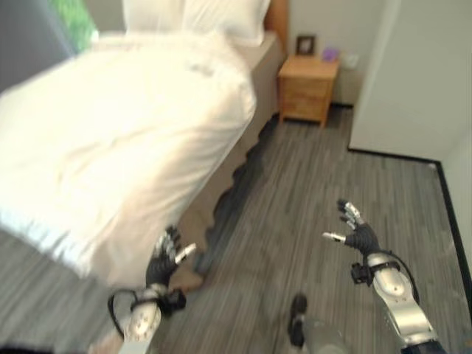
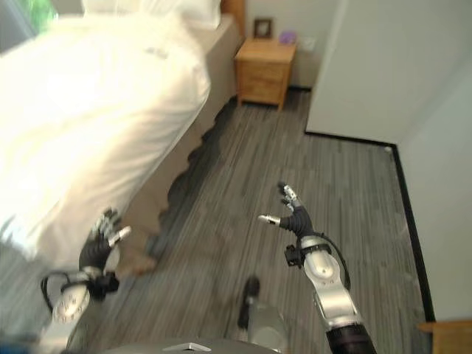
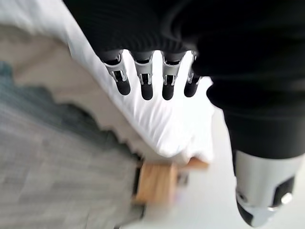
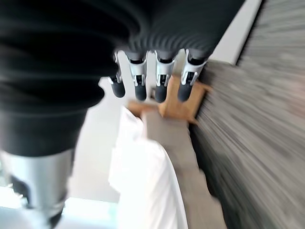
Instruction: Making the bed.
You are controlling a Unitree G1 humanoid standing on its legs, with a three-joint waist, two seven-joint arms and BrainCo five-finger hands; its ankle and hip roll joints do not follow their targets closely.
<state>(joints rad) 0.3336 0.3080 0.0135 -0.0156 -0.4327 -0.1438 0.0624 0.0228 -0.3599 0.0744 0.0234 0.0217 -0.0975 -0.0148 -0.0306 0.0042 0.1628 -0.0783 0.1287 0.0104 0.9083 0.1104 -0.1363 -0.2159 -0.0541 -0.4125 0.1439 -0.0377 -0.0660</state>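
Observation:
A bed with a white duvet (image 1: 125, 133) fills the left of the eye views, with white pillows (image 1: 195, 16) at its far end. The duvet hangs over the beige bed base (image 1: 221, 181) along the side. My left hand (image 1: 164, 264) is raised near the bed's near corner, fingers straight and holding nothing; its fingers (image 3: 145, 83) show relaxed in the left wrist view. My right hand (image 1: 358, 234) is held up over the floor to the right, apart from the bed, fingers (image 4: 162, 81) spread and empty.
A wooden nightstand (image 1: 307, 88) stands at the head of the bed with a small picture frame (image 1: 305, 45) on it. A white wall or wardrobe (image 1: 413, 81) bounds the right. Grey plank floor (image 1: 317, 184) runs between bed and wall.

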